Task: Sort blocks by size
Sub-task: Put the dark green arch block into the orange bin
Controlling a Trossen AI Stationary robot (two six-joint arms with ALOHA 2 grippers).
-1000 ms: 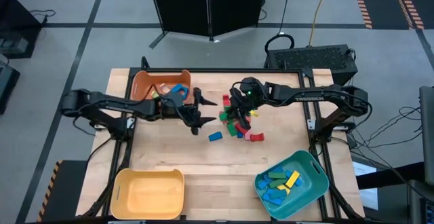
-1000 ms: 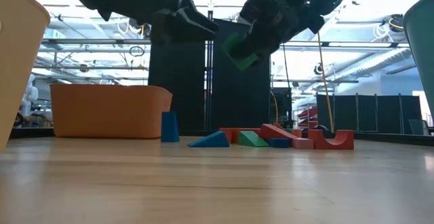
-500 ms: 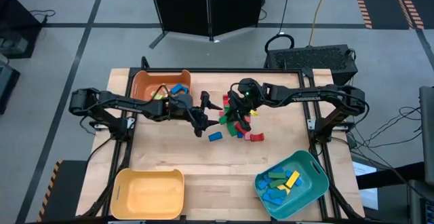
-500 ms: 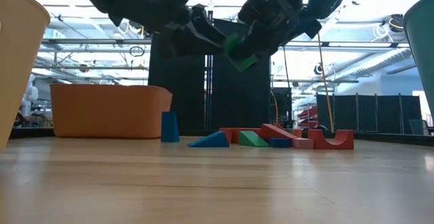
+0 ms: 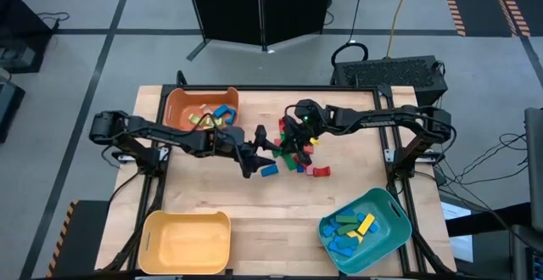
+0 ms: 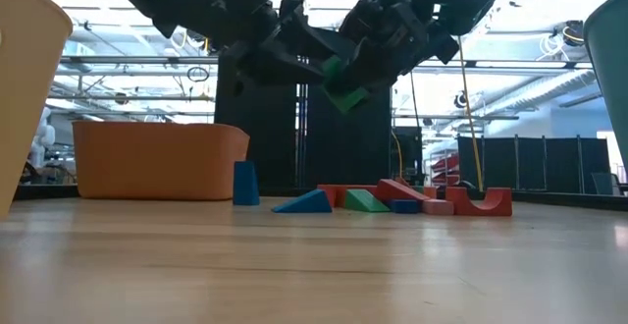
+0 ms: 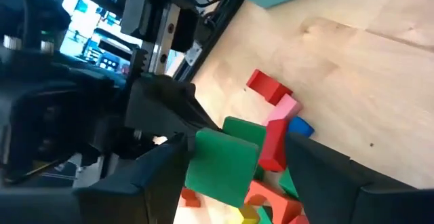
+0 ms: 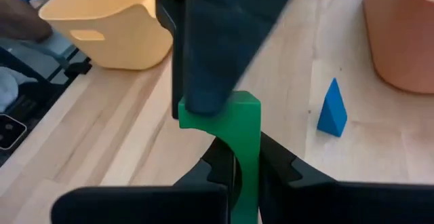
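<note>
Claws meet above the block pile

Wood grain runs pale and bare across the near part of the worktop (image 6: pixel 294 275), seen level from its edge. At the near corners stand the yellow bin (image 5: pixel 187 242), with nothing visible inside, and the teal bin (image 5: pixel 366 227), which holds blue, green and yellow pieces.

Past the bare stretch lie the blocks (image 5: pixel 297 157), a loose heap near the middle of the worktop: a blue wedge (image 6: pixel 304 202), a green wedge, red bars and a red arch (image 6: pixel 481 201) rest on the wood, and a blue piece (image 6: pixel 245 183) stands upright off to the side, apart from the heap.

Over the heap hang both arms. The right claw (image 8: pixel 234 173) is pressed shut on a green block (image 6: pixel 343 81), held clear of the surface. The left claw (image 5: pixel 265 148) faces it with its fingers (image 7: pixel 159 159) spread to either side of that green block.

Farther back sits the orange bin (image 6: pixel 157 159), with a few coloured pieces inside.

Beyond the worktop the room shows a tall black panel, pipes and rails under a bright ceiling, a yellow cable hanging down, and grey floor with dark lines.
</note>
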